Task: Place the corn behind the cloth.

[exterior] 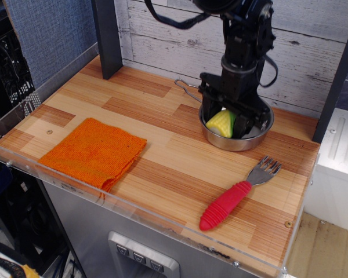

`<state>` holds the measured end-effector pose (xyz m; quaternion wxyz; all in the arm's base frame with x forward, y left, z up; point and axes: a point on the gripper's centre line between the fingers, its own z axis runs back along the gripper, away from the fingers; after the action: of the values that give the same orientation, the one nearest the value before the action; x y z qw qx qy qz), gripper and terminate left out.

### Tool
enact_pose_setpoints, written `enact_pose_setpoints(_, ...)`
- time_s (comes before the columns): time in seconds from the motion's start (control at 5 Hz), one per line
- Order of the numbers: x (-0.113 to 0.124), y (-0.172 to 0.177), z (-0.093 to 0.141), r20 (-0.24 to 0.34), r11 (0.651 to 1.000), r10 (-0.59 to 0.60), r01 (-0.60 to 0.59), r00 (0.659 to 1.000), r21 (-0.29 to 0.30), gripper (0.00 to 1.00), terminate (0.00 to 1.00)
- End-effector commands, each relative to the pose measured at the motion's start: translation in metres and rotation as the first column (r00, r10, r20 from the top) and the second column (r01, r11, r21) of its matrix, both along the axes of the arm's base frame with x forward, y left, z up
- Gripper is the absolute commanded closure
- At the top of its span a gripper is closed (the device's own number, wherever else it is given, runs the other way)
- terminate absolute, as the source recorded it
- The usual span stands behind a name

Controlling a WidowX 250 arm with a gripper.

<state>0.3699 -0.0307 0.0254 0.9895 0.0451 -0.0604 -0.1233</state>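
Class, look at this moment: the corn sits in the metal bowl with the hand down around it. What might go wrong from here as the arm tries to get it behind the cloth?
1. The hand sits low inside the metal bowl; lifting could catch the rim and drag or tip the bowl.
2. The corn is rounded and lies tilted, so it may slip out on the way.
3. The orange cloth lies far across the table; a drop could land the corn on it, not behind it.

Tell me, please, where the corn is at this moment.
The corn is in the metal bowl at the back right of the table, under the pincer, whose fingers stand on either side of it. The orange cloth lies far to its left.
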Motion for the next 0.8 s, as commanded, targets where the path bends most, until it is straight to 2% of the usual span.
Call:
enact_pose_setpoints(0.0, -0.003, -0.008, 0.088, 0.004, 1.000, 0.012, -0.012, 1.000, 0.022, 1.00, 0.00)
enact_pose_setpoints(0.2, -0.014, 0.021, 0.129, 0.022, 0.998, 0.062, -0.062, 0.998, -0.011, 1.00, 0.00)
enact_pose_setpoints(0.4, -0.023, 0.070, 0.126, 0.031, 0.995, 0.097, -0.097, 0.995, -0.002, 1.00, 0.00)
enact_pose_setpoints(0.6, -0.021, 0.119, 0.100, 0.017, 0.993, 0.114, -0.114, 0.993, 0.033, 1.00, 0.00)
